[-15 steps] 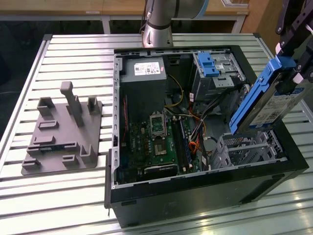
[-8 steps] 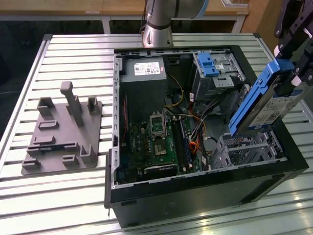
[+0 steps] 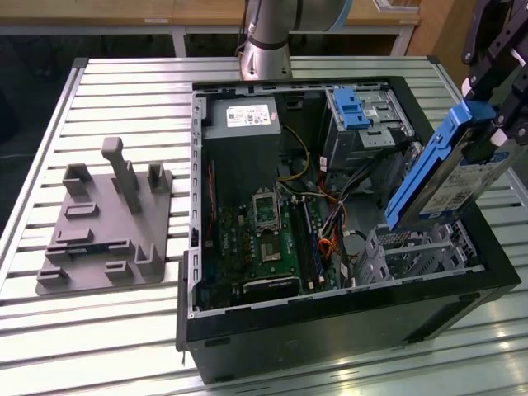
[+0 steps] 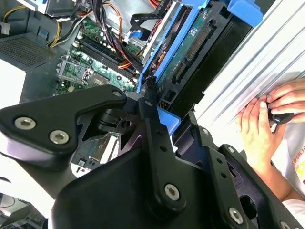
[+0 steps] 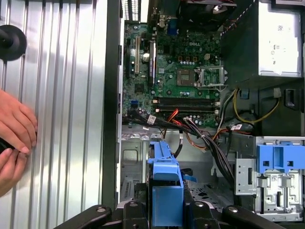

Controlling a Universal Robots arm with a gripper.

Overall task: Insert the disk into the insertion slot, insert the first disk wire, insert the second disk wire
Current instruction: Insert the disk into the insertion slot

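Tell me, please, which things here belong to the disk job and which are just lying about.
Job: the gripper, shut on the disk, which is tilted over the insertion slot.
Lying about: grey fixture plate; blue-latched bay; power supply; a person's hands.

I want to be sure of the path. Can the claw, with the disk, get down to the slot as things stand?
Probably yes. The claw holds the disk tilted just above the slot, whose open top looks free. Cables run close beside it and might catch.
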